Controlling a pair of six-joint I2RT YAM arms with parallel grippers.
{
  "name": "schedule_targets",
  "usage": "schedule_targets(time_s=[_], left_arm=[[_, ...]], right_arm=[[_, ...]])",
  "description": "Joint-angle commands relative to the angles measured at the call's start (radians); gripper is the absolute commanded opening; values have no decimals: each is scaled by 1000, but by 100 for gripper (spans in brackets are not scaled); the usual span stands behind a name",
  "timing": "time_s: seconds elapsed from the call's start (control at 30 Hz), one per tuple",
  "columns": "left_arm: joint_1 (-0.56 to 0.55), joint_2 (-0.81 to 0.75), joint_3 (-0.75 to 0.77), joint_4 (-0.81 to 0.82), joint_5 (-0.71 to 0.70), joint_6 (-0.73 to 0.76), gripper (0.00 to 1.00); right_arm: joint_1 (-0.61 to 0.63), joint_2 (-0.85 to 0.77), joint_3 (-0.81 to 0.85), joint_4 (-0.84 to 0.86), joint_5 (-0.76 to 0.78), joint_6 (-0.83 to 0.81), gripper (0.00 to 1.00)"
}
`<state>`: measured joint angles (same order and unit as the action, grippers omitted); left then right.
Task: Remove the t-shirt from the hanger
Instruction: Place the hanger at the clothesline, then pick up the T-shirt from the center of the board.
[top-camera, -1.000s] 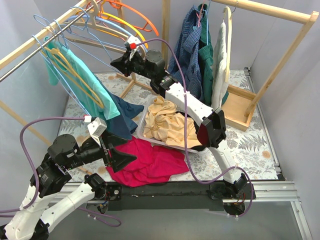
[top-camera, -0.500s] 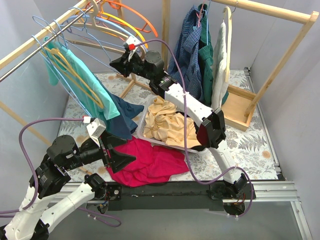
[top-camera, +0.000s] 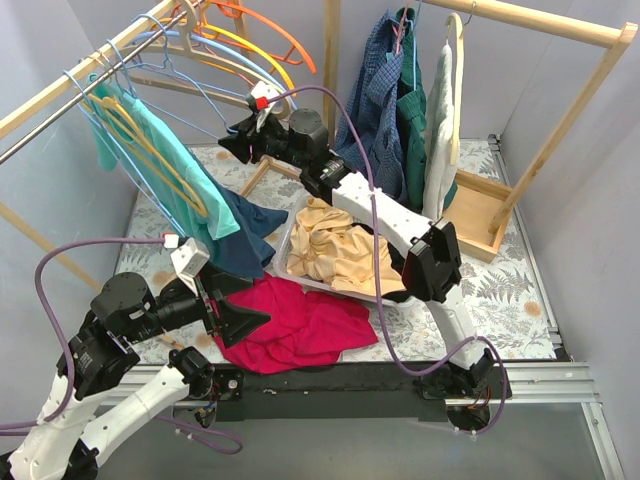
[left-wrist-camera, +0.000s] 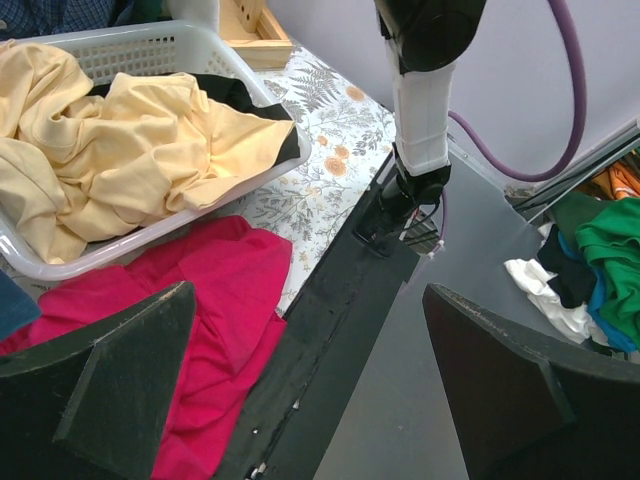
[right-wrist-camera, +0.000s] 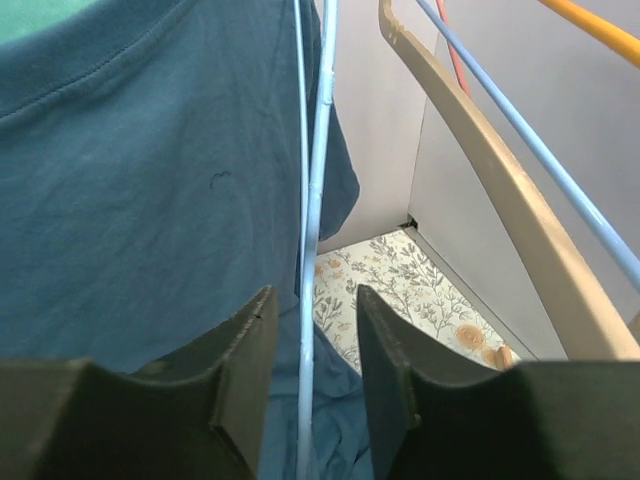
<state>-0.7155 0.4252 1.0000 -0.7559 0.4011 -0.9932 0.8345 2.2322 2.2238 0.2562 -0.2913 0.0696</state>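
Surface: floral table (top-camera: 500, 290) is flanked by wooden rails (top-camera: 520, 15).
Shirt: dark blue t-shirt (right-wrist-camera: 150, 200) is hung on blue wire hanger (right-wrist-camera: 315, 200).
Right gripper (right-wrist-camera: 315, 300): jaws are parted, with the hanger wire between them.
Left gripper (left-wrist-camera: 308, 290): spread wide above red cloth (left-wrist-camera: 215, 300), nothing held.

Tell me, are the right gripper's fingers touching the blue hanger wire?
Apart. The right wrist view shows the blue hanger wire passing between the fingers of the right gripper, with a gap on each side.

walls (top-camera: 600, 200): pale grey | table (top-camera: 500, 290): fern-print top | rack (top-camera: 560, 20): wooden
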Motion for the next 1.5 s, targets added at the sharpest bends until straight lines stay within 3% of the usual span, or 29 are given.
schedule_targets(time_s=[0.0, 0.3, 0.6, 0.83, 1.07, 1.17, 1.23, 1.3, 1.47], left_arm=[[2, -16, 15, -7, -8, -1, 98], [2, -16, 57, -63, -82, 21, 98], [2, 30, 106, -117, -269, 34, 98], [2, 50, 120, -94, -380, 10, 98], [2, 46, 126, -95, -479, -28, 98], [2, 47, 123, -99, -463, -33, 98], [2, 53, 124, -105, -459, -36, 98], [4, 57, 124, -111, -458, -35, 98], [2, 58, 121, -115, -456, -35, 98]], right_arm=[[14, -147, -76, 92, 43, -37, 49], [58, -442, -421, 35, 247, -131, 61], [164, -799, -832, -169, 420, -178, 62], [423, -988, -1110, -340, 595, -114, 60], [534, -991, -1340, -265, 603, 76, 59], [546, -913, -1342, -235, 569, 101, 84], [569, -841, -1320, -210, 563, 102, 88], [581, -765, -1288, -193, 560, 95, 98], [589, -619, -1219, -178, 572, 101, 98]])
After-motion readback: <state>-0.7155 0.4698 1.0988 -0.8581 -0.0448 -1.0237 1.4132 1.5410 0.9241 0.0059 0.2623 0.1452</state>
